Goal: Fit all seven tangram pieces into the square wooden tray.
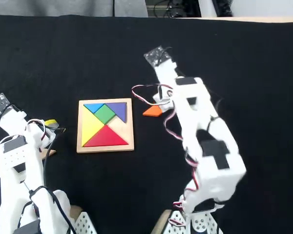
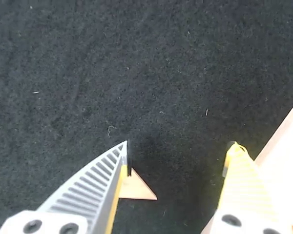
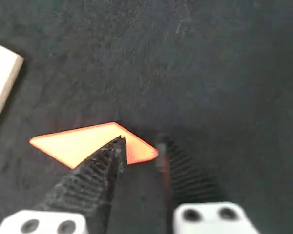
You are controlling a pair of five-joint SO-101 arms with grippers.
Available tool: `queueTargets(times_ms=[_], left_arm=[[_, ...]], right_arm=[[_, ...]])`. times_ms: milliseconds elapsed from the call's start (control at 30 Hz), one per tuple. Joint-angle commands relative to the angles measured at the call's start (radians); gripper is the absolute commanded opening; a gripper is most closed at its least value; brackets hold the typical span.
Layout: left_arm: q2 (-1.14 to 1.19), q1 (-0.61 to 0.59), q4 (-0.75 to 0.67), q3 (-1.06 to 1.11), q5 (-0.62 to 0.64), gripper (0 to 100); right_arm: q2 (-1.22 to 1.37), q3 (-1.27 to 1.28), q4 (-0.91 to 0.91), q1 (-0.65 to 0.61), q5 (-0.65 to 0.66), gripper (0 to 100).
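Note:
The square wooden tray (image 1: 105,147) holds blue, green, purple, yellow and red pieces; a pale patch (image 1: 119,126) shows on its right side. An orange parallelogram (image 1: 153,111) lies flat on the black cloth just right of the tray. My right gripper (image 3: 139,146) is closing just above one end of the orange parallelogram (image 3: 78,142). Left of the tray my left gripper (image 2: 178,153) stands open, low over the cloth. A small pale triangle (image 2: 137,188) lies against the inner side of its grey finger (image 2: 112,168).
The tray corner (image 2: 288,146) sits close beside the left gripper's yellow finger (image 2: 239,170). Red and white wires (image 1: 146,95) loop from the right arm (image 1: 200,126) over the cloth near the orange piece. The table's far edge (image 1: 244,19) runs along the back.

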Motion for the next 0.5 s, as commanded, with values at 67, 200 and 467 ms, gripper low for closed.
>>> queueTargets(times_ms=[67, 200, 467], left_arm=[[-0.015, 0.013, -0.017, -0.005, 0.005, 31], [-0.015, 0.013, -0.017, -0.005, 0.005, 31], [-0.015, 0.013, -0.017, -0.005, 0.005, 31]], right_arm=[[0.054, -0.127, 0.150, 0.012, 0.092, 2.9], [0.002, -0.101, 0.235, 0.011, 0.098, 1.1], [-0.163, 0.117, 0.334, -0.002, 0.259, 1.1]])
